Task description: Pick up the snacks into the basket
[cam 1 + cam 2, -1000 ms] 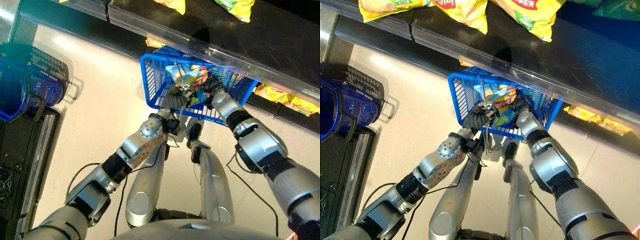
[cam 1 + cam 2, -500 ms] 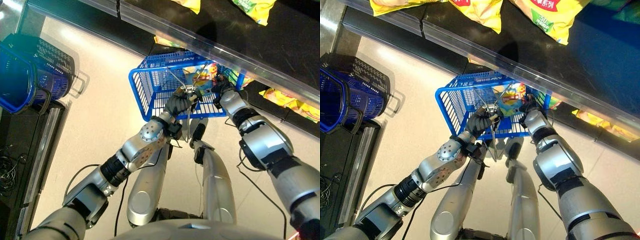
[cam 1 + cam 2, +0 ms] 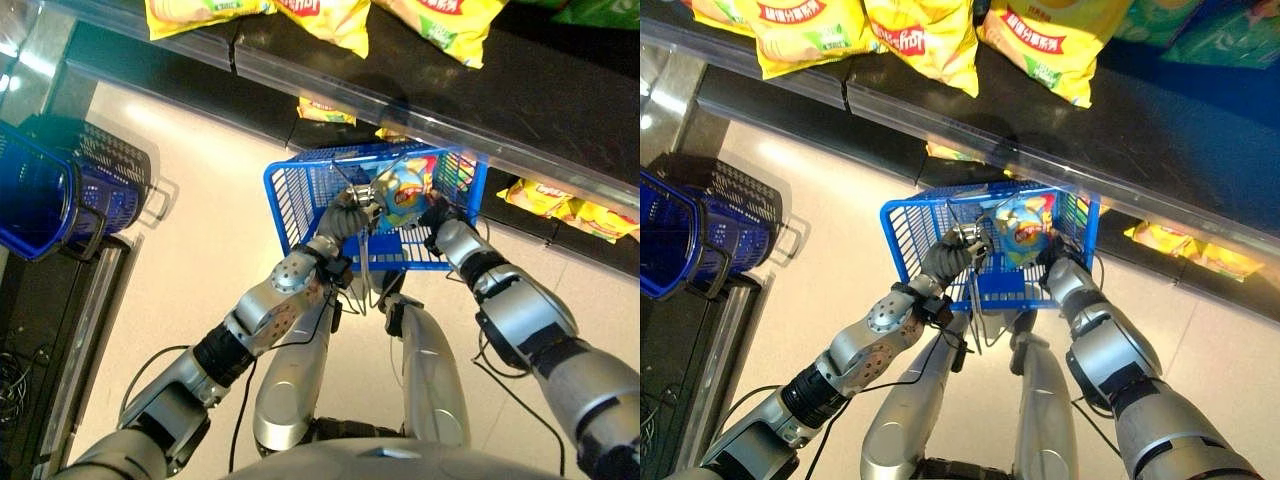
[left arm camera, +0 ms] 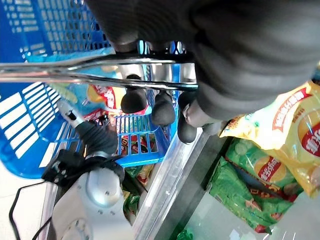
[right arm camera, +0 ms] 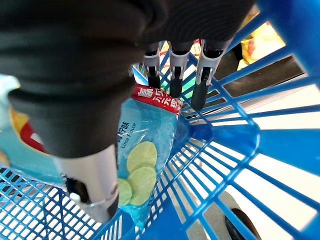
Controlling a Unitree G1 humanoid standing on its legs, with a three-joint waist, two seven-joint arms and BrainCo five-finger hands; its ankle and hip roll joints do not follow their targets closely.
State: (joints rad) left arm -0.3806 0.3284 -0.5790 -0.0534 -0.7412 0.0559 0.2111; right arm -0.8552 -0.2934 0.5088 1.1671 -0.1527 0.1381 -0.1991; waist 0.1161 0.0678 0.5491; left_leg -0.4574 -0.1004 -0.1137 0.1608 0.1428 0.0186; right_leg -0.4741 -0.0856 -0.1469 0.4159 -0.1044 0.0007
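Observation:
A blue wire basket (image 3: 300, 185) hangs in front of the shelf. My left hand (image 3: 345, 212) is shut round its metal handle (image 4: 75, 70), fingers (image 4: 160, 107) curled under the bar. A light-blue snack bag (image 3: 400, 192) with lime slices printed on it (image 5: 140, 150) stands inside the basket. My right hand (image 3: 440, 215) reaches over the basket's near right wall, next to that bag. Its fingers (image 5: 172, 75) are straight and point at the basket's mesh, its thumb (image 5: 95, 185) is apart from them, and nothing is pinched.
Yellow chip bags (image 3: 810, 30) and green bags (image 3: 1220, 40) lie on the black shelf above, behind a clear front rail (image 3: 400, 95). More yellow packets (image 3: 560, 200) sit on the lower shelf at the right. A stack of blue baskets (image 3: 50, 190) stands at the left on the floor.
The view has tipped up toward the shelf. The basket has come out from under the shelf rail, still in my left hand. The light-blue bag now stands in the basket's middle.

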